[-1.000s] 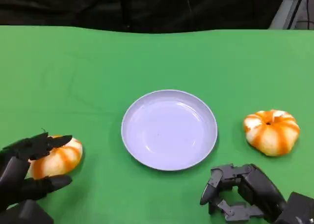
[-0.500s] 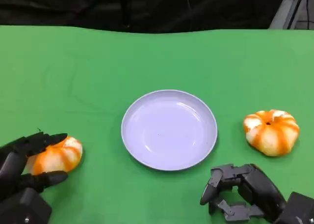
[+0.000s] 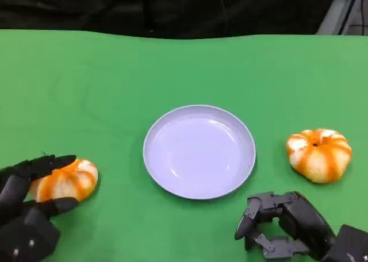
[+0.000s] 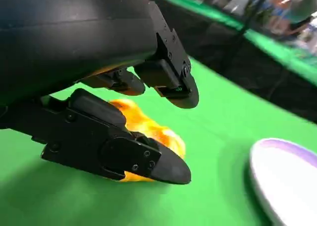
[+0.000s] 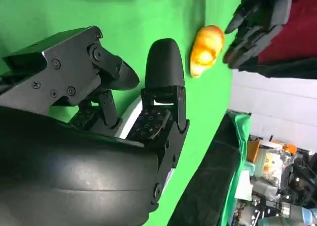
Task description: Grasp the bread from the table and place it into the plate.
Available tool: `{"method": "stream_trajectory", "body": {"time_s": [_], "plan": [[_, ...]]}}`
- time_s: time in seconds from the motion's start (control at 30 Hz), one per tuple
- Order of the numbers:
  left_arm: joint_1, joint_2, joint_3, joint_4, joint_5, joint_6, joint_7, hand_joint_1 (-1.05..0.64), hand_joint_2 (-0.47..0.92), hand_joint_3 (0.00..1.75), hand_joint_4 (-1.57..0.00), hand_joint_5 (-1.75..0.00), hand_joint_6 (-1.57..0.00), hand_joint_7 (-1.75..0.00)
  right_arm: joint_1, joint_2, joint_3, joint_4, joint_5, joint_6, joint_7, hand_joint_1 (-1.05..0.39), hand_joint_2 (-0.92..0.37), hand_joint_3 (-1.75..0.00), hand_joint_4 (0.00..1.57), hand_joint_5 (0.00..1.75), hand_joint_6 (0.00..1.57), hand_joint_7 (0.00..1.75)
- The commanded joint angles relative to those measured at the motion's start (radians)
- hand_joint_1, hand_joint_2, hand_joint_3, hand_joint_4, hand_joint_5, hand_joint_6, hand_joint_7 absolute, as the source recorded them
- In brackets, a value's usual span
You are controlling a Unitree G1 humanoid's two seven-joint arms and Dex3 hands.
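**Left hand cups the near bread; plate lies bare at the middle**

Head view: a pale lilac plate [image 3: 199,151] sits at the centre of the green table [image 3: 115,78]. An orange-and-white striped bread [image 3: 64,180] lies at the near left, well apart from the plate. The left hand [image 3: 26,207] brackets it, one finger lying along its far edge and another along its near edge, both touching or nearly so; the bread rests on the cloth. A second striped bread [image 3: 318,154] lies to the right of the plate, just beside it. The right hand [image 3: 284,224] rests near the table's front edge, its fingers curled in on nothing.

Left wrist view: the left hand's fingers [image 4: 124,156] straddle the bread [image 4: 148,132], which sits between them on the table. The plate's rim [image 4: 277,176] shows beyond.

Right wrist view: the right hand's fingers [image 5: 163,67] are bent inward with nothing in them. Across the table the first bread [image 5: 205,50] lies beside the left hand [image 5: 257,18].
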Motion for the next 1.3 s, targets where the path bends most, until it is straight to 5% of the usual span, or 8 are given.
{"method": "stream_trajectory", "body": {"time_s": [0.03, 1.3], "plan": [[-0.033, 0.027, -0.024, 0.053, -0.009, -0.006, 0.004, -0.77, 0.92, 0.08, -0.48, -0.01, -0.74, 0.0, 0.005, -0.019, -0.01, -0.009, 0.006, -0.003, -0.008, 0.05, -0.59, -1.0, 0.96, 1.35, 0.99, 0.98], [-0.068, 0.06, -0.139, 0.083, 0.016, 0.075, 0.019, -0.67, 0.92, 0.13, -0.56, -0.02, -0.69, 0.0, 0.004, -0.014, -0.01, -0.013, 0.014, -0.005, -0.007, 0.05, -0.57, -1.03, 0.96, 1.37, 0.99, 1.0]]}}
